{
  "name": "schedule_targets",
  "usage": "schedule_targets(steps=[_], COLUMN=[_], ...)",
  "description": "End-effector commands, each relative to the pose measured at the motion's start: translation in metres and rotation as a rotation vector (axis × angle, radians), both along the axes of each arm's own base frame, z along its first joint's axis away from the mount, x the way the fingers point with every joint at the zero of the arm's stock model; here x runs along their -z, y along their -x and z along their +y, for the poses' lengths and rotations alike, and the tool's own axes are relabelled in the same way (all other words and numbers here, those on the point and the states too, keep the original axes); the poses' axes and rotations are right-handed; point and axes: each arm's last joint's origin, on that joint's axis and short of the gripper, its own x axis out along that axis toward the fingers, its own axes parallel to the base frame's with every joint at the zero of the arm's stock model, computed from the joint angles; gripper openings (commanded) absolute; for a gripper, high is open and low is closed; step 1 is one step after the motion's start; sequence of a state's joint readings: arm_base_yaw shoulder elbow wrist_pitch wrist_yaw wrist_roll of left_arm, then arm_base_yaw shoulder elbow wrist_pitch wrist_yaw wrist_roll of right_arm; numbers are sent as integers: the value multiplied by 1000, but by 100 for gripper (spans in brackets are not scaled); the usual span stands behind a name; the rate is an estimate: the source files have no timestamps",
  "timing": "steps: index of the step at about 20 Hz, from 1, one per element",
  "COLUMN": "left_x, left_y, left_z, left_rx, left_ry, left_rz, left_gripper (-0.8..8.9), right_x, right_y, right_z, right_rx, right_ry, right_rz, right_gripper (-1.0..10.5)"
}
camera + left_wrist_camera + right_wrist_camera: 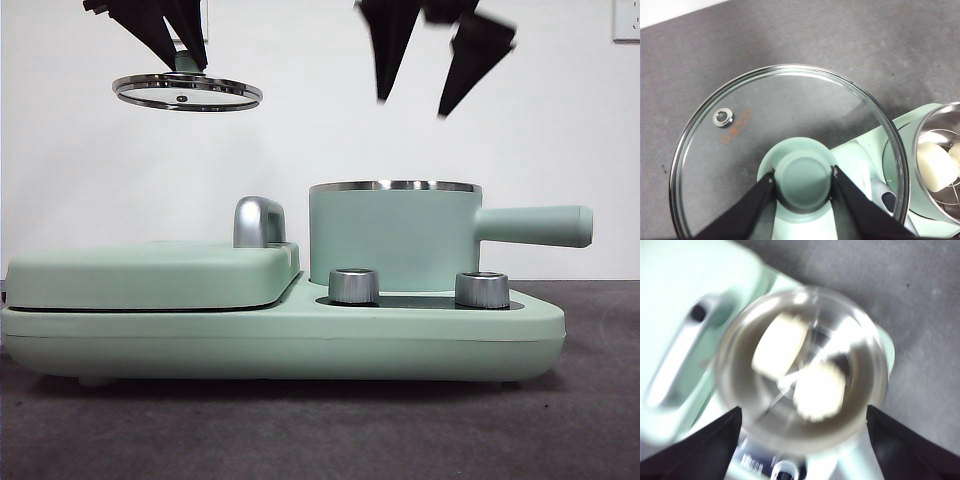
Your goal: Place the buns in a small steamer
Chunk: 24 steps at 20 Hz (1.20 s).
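Front view: the small steamer (395,238) stands uncovered on the green cooker base (300,335). The glass lid (187,92) hangs well above the griddle lid (150,272), beside the steamer.

Left wrist view: the left tool (804,177) pinches the lid's green knob (804,180).

Right wrist view (blurred): the right tool (802,425), spread and empty, hovers over the steamer. Both buns (799,365) lie inside it.

Judgement: loading appears done; covering the steamer likely remains.

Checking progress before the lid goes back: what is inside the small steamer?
Two buns lie side by side on a metal rack in the small steamer. Beneath the rack is hidden. The left pincer holds the glass lid aside.
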<state>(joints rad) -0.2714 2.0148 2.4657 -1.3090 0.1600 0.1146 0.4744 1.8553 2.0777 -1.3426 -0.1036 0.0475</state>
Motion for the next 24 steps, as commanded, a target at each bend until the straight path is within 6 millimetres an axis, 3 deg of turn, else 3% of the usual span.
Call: schedule_targets(steps=[1,4,9,15,19,24], left_x=[-12,-12,-12,-12,-11,-5], left_y=[3,4,7,16,28,44], left_z=[-2,-3,-13,-39,-64,-104], left_rx=[21,30,52,123,193,304], left_ry=[41,61,65,66,67,62], left_rz=[-50,-42,-38,-35,-29,-12], left_gripper=[20,20,20,20,20,20], right_x=[-14,-23,-18,13,30,40], right_y=[37,89,170,249,289,304], right_z=[-13,-37,-76,-120,-145,-154], right_rx=[-24,-38,-54,-35,-25,-28], right_ry=[21,12,-67,-229,-336,-377], right_rz=[34,12,-116,-334,-481,-544], right_gripper=[397,397,397,397,397,396])
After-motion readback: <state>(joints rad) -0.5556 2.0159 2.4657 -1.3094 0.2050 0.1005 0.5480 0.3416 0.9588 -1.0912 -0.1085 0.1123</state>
